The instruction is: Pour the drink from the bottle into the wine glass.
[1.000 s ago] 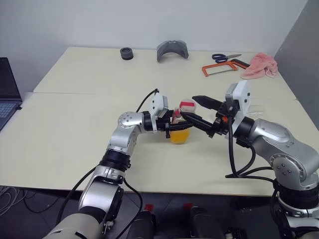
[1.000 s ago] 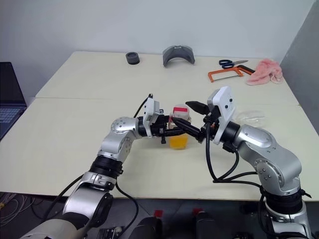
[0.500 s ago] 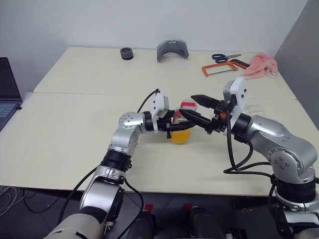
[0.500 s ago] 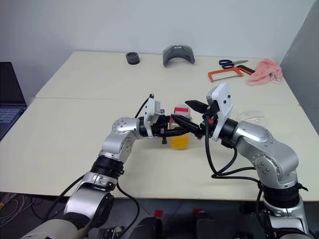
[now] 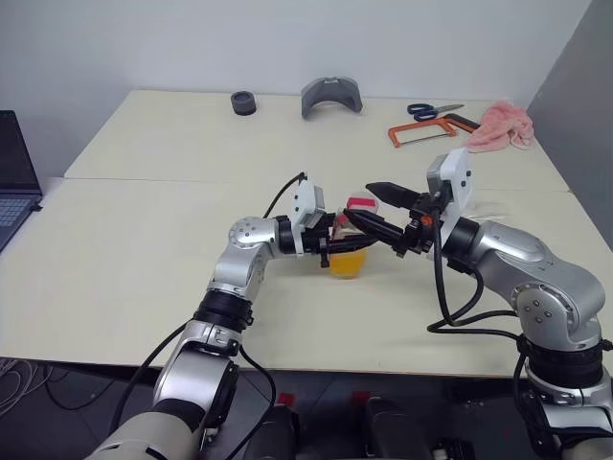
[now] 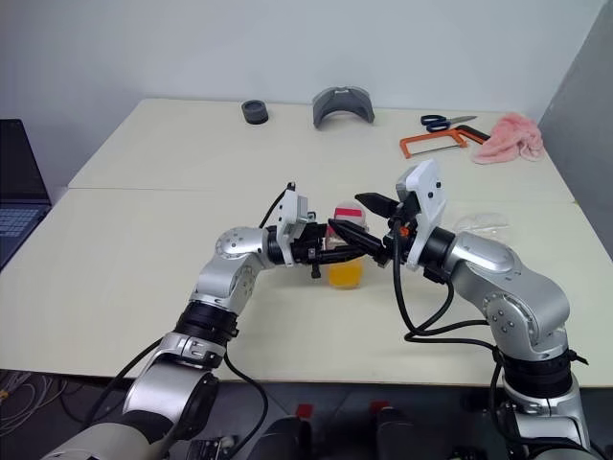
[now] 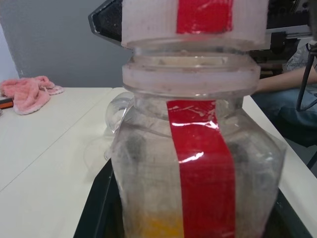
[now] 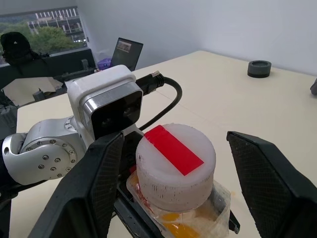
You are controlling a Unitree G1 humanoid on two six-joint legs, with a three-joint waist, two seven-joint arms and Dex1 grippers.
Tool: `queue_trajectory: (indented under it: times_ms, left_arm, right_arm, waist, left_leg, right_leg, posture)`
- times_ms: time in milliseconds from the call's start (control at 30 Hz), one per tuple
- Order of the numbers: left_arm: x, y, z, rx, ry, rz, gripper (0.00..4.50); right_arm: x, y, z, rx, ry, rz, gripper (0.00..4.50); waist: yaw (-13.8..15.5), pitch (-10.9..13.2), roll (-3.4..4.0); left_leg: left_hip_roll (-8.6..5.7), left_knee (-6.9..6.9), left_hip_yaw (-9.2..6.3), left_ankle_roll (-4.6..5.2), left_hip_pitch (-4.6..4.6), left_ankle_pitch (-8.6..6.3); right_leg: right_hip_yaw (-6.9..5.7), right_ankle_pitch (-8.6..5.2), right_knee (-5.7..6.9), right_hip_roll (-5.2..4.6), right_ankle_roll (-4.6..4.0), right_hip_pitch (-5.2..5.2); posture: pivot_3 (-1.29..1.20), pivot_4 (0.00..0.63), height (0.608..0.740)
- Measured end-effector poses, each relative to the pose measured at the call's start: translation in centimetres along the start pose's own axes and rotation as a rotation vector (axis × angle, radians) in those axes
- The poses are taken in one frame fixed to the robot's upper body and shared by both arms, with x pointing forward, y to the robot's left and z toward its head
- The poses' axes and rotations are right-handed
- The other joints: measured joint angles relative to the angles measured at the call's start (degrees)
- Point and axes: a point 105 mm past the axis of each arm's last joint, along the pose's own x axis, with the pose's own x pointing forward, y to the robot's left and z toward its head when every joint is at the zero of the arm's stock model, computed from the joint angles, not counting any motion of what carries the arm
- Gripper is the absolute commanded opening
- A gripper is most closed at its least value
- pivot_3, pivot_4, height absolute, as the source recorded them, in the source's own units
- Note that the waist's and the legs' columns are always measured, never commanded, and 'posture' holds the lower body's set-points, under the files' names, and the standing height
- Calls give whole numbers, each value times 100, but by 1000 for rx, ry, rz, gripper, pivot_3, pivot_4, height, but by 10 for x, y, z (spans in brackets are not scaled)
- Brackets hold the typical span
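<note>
Held in the air above the broad pale cream surface (image 5: 144,249) is a small clear plastic bottle (image 5: 347,251) with a red stripe, orange-yellow drink (image 5: 346,263) in its bottom. The left gripper (image 5: 337,243) has its black fingers clamped tight on the bottle's body. The right gripper (image 8: 173,163) holds its fingers spread wide, one on each side of the white, red-taped cap (image 8: 175,166), not touching it.

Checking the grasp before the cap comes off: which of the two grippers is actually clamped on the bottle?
The left gripper, shut on the bottle low around its body. The right gripper stands open, one finger on either side of the cap, apart from it.
</note>
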Motion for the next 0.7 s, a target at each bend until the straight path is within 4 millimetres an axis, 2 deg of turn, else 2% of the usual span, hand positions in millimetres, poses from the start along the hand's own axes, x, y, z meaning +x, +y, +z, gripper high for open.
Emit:
queue_trajectory:
  times_ms: [300, 467, 500, 700]
  left_arm:
    - [1, -1, 1, 3, -6, 6, 1584]
    - [1, -1, 1, 2, -6, 7, 1584]
    - [1, -1, 1, 2, -6, 8, 1583]
    - [1, -1, 1, 5, -9, 8, 1583]
  right_arm:
    - [0, 0, -1, -5, 6, -2, 3531]
    - [1, 1, -1, -3, 4, 3, 1970]
    - [1, 1, -1, -3, 4, 4, 1831]
    - [2, 1, -1, -37, 4, 4, 1833]
  waist:
    - [0, 0, 0]
    - [0, 0, 0]
    - [0, 0, 0]
    - [0, 0, 0]
  left_leg:
    - [0, 0, 0, 0, 0, 0]
    - [0, 0, 0, 0, 0, 0]
    - [0, 0, 0, 0, 0, 0]
    - [0, 0, 1, 0, 0, 0]
  right_leg:
    - [0, 0, 0, 0, 0, 0]
    - [0, 0, 0, 0, 0, 0]
    - [0, 0, 0, 0, 0, 0]
    - [0, 0, 0, 0, 0, 0]
  posture:
    - [0, 150, 740]
    - [0, 150, 740]
    - [0, 150, 740]
    - [0, 150, 740]
